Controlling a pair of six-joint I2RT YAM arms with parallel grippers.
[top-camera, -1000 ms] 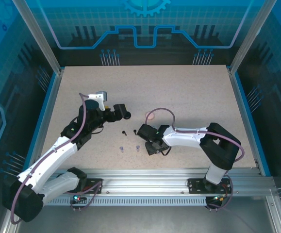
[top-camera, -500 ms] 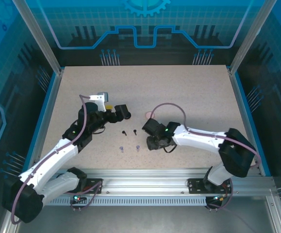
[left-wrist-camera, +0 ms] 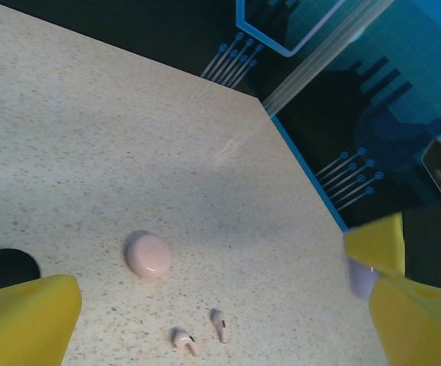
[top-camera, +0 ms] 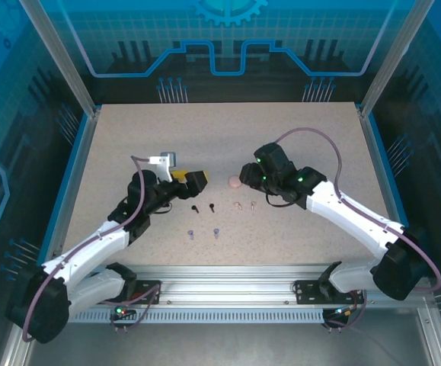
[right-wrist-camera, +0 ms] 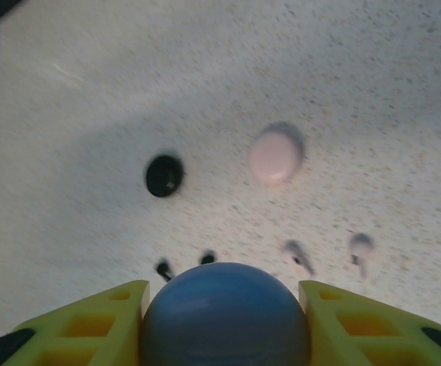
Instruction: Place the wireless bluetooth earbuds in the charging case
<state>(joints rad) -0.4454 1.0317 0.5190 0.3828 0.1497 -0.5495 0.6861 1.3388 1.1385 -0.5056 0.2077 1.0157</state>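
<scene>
Right gripper (right-wrist-camera: 224,301) has swung from near centre toward the far side, jaws clamped on a round bluish case (right-wrist-camera: 224,324); left gripper (top-camera: 195,181) spread wide, empty. No earbud looks housed yet. Pink earbuds (top-camera: 238,205) lie loose just near of the right gripper, black earbuds (top-camera: 196,207) left of them, purple earbuds (top-camera: 215,232) nearer still, well apart.

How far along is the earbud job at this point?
Done: nothing; the black pair, pink pair and purple pair lie loose on the table. In hand: the right gripper clamps a bluish round case; the left gripper is open, empty. Left: seating all six earbuds.
</scene>
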